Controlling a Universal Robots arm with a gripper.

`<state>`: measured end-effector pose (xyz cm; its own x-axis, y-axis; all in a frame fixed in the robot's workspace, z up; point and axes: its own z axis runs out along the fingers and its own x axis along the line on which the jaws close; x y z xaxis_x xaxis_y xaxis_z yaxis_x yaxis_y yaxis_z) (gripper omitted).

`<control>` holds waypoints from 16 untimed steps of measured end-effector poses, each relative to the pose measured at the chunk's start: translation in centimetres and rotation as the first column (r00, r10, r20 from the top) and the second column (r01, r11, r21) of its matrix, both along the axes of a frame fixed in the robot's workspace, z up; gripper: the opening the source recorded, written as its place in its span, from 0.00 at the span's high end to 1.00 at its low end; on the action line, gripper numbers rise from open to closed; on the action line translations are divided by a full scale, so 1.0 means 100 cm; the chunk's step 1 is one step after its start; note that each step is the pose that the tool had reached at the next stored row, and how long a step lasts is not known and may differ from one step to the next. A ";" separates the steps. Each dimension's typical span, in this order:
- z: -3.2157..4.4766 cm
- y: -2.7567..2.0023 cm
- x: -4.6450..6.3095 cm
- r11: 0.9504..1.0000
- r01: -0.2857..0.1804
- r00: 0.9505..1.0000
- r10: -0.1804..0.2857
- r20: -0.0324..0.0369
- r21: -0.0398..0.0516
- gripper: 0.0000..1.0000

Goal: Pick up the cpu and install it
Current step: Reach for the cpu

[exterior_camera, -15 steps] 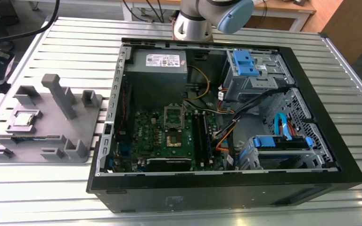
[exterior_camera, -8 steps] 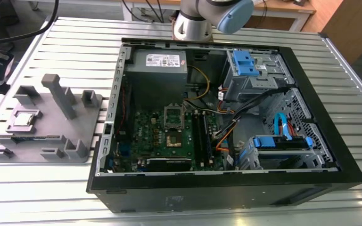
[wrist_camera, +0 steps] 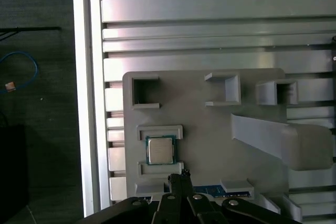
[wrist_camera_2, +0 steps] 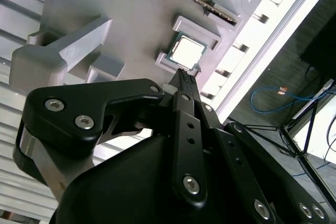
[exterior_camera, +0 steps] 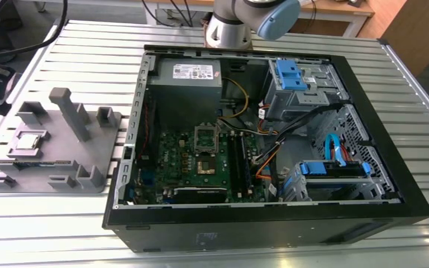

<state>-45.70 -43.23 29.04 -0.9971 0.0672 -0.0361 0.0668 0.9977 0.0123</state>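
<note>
The cpu [exterior_camera: 27, 140] [wrist_camera_2: 187, 52] [wrist_camera: 160, 150], a small square chip with a shiny silver top, lies flat in a recess of the grey fixture plate [exterior_camera: 51, 167] [wrist_camera_2: 94, 3] [wrist_camera: 210, 129]. My gripper [wrist_camera_2: 185, 75] [wrist_camera: 178, 174] hangs above the plate, its black fingers pressed together with nothing between them. Its tip sits just beside the cpu in both wrist views, apart from it. In the exterior view the open socket [exterior_camera: 203, 166] sits on the green motherboard inside the computer case, with its silver bracket [exterior_camera: 205, 134] raised behind it.
Grey posts and blocks [exterior_camera: 69, 111] [wrist_camera: 294, 142] rise from the fixture plate, and a memory stick [exterior_camera: 32, 163] lies in a slot by the cpu. The black case [exterior_camera: 274, 223] holds cables, blue drive brackets [exterior_camera: 289, 75] and a power supply. The slatted table's edge [wrist_camera: 86, 103] runs close by.
</note>
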 end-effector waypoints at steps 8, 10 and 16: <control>-0.0139 0.0000 -0.003 1.000 0.000 1.000 0.000 0.000 0.000 0.89; -0.0164 0.0000 -0.003 1.000 0.000 1.000 0.000 0.000 0.000 0.89; -0.0235 0.0000 -0.005 1.000 0.000 1.000 0.000 -0.001 -0.002 0.89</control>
